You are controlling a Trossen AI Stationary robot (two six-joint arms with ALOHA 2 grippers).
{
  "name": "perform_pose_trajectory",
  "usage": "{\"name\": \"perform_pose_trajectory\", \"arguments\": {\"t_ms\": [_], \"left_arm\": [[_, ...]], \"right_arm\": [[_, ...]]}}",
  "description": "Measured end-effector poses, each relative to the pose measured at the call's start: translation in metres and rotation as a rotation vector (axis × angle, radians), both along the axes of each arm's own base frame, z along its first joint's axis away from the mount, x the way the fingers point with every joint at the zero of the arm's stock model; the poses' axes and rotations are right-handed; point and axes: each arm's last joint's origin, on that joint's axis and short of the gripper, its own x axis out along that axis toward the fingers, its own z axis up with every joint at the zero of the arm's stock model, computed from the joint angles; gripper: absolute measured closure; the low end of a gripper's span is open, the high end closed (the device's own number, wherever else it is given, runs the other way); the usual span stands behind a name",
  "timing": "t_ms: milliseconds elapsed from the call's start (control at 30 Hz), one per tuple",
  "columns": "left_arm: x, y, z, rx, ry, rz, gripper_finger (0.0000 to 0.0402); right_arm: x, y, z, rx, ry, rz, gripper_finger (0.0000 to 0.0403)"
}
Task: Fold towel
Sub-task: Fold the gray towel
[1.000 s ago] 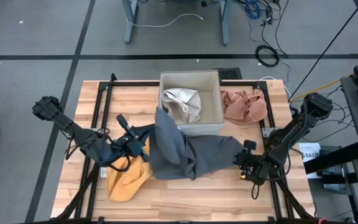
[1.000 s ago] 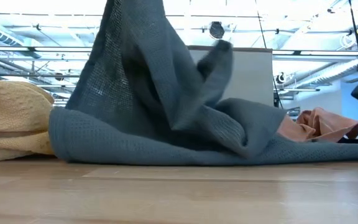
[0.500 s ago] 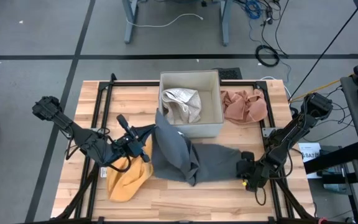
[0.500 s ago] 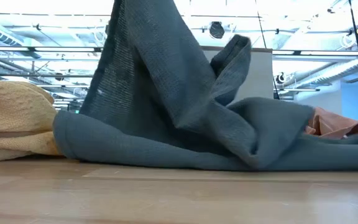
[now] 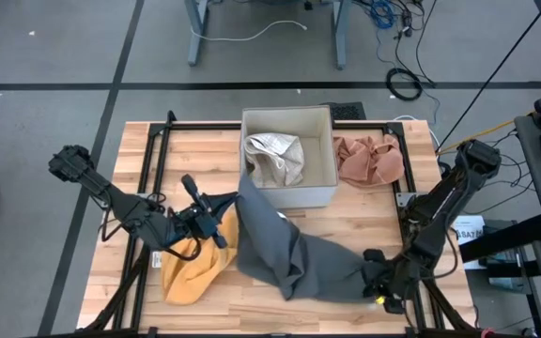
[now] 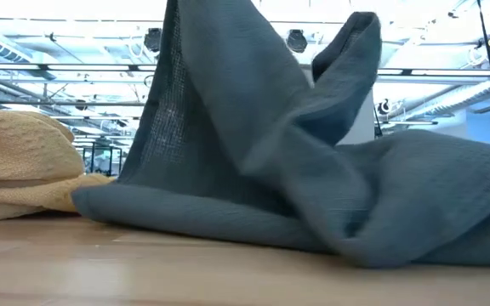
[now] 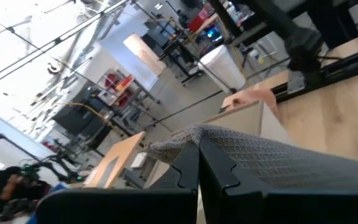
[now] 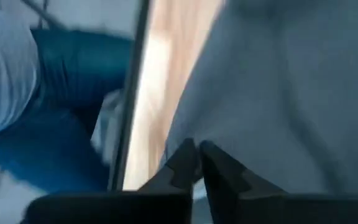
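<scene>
Table (image 5: 130, 282): I saw bare wood planks with a dark frame along the edges; everything else sat on it.

Grey towel (image 5: 285, 252): I saw it bunched in front of the box, toward the table's near edge. One end rose in a peak beside the box's left front corner, the other trailed down to the right gripper. In the low view (image 6: 313, 187) it stood up as a tall fold with a second flap behind.

Box (image 5: 287, 113): I saw it at the table's far middle, white and open-topped, with a pale cloth (image 5: 276, 155) crumpled inside.

Yellow towel (image 5: 193, 268): I saw it left of the box and nearer me, folded, lying just beside the grey towel; in the low view (image 6: 24, 166) it lay flat at the side.

Pink cloth (image 5: 371, 158): I saw it bunched just right of the box.

Left gripper (image 5: 216, 222): I saw it left of the box's front, its fingers (image 7: 213, 168) pressed together on the grey towel's (image 7: 272, 158) edge, holding that end up.

Right gripper (image 5: 374, 275): I saw it well in front of the box and to the right, low over the wood, fingers (image 8: 213, 165) nearly together, pinching the grey towel's (image 8: 278, 81) other end.
</scene>
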Motion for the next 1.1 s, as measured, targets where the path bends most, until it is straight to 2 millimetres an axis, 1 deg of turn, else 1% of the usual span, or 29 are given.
{"name": "perform_pose_trajectory", "arguments": {"t_ms": [133, 233, 367, 467, 567, 700, 900, 1000, 1100], "left_arm": [[0.002, 0.003, -0.003, -0.026, 0.007, -0.012, 0.0401], [0.004, 0.006, -0.005, -0.048, 0.008, -0.024, 0.0401], [0.005, 0.007, -0.005, -0.077, 0.001, -0.042, 0.0401], [0.007, 0.007, -0.007, -0.083, 0.002, -0.049, 0.0401], [0.009, 0.006, -0.009, -0.079, 0.013, -0.058, 0.0401], [0.013, 0.005, -0.013, -0.072, 0.026, -0.052, 0.0401], [0.016, 0.004, -0.016, -0.065, 0.037, -0.051, 0.0401], [0.016, 0.004, -0.015, -0.066, 0.035, -0.051, 0.0401], [0.016, 0.004, -0.016, -0.065, 0.036, -0.051, 0.0401]], "right_arm": [[0.011, 0.004, 0.022, -0.149, -0.254, -0.027, 0.0328], [0.020, 0.002, 0.031, -0.248, -0.401, -0.078, 0.0275], [0.039, -0.001, 0.033, -0.300, -0.506, -0.112, 0.0216], [0.057, -0.002, 0.025, -0.331, -0.535, -0.135, 0.0193], [0.075, -0.002, 0.012, -0.376, -0.550, -0.147, 0.0187], [0.093, -0.004, -0.004, -0.415, -0.560, -0.166, 0.0194], [0.113, -0.014, -0.014, -0.403, -0.566, -0.241, 0.0206], [0.123, -0.016, -0.018, -0.340, -0.577, -0.232, 0.0208], [0.130, -0.021, -0.026, -0.322, -0.554, -0.245, 0.0209]]}}
